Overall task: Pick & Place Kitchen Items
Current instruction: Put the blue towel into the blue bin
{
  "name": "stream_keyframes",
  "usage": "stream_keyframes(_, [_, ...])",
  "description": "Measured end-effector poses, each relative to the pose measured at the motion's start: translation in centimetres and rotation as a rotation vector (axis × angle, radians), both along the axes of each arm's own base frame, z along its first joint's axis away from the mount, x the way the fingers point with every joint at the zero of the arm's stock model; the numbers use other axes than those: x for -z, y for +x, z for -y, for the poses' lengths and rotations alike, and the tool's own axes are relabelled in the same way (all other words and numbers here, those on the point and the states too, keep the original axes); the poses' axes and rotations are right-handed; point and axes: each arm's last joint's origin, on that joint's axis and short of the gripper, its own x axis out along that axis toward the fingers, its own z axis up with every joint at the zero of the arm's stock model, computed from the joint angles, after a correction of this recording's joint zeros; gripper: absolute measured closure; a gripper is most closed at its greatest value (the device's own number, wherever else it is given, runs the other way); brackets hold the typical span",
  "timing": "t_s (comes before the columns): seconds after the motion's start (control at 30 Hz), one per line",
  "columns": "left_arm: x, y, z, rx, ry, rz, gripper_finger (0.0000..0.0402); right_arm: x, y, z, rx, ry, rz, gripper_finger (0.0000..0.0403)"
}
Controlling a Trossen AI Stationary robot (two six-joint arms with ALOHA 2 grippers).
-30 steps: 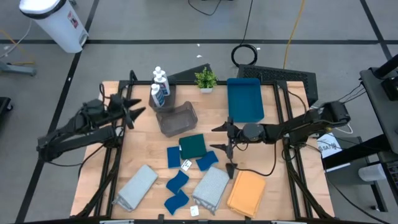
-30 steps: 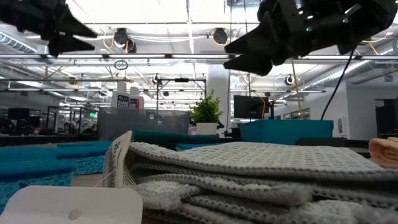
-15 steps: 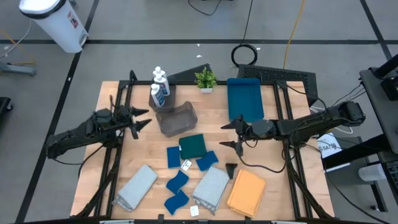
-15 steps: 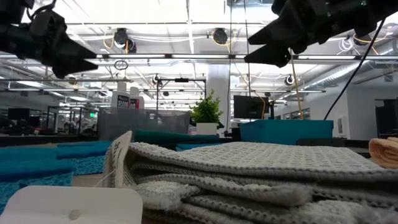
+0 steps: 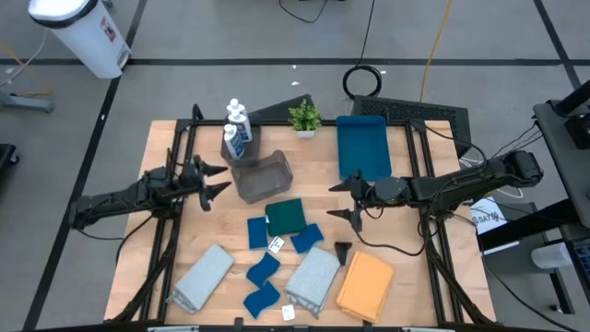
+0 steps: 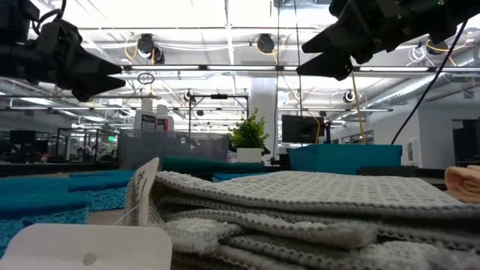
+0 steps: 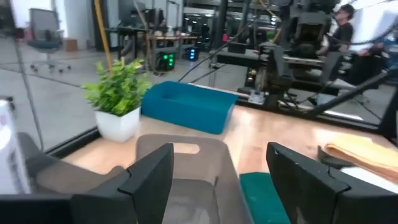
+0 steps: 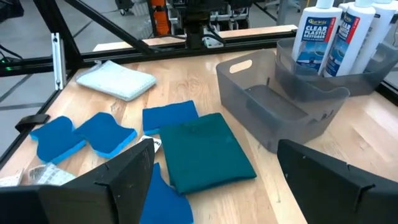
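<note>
In the low view a grey cloth fills the foreground and hides most of the table. From above, the dark green cloth and blue sponges lie mid-table, the orange cloth near the front edge; white bottles stand beside the grey bin. The left gripper has advanced toward that bin, fingers apart, empty. The right gripper hovers likewise spread, empty, having pulled back beside the blue tray.
</note>
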Motion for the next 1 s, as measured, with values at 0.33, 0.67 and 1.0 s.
stream_keyframes(0.33, [0.0,0.0,0.1,0.011,-0.052,0.014,0.0147,0.4,3.3,0.1,-0.057,0.082,0.035,0.0090])
stream_keyframes(0.67, [0.0,0.0,0.1,0.010,-0.044,0.013,0.0151,4.2,12.1,0.9,-0.118,-0.077,-0.242,0.0104])
stream_keyframes(1.0, [0.0,0.0,0.1,0.011,-0.044,0.013,0.0151,10.5,15.3,2.8,-0.128,-0.151,-0.447,0.0197])
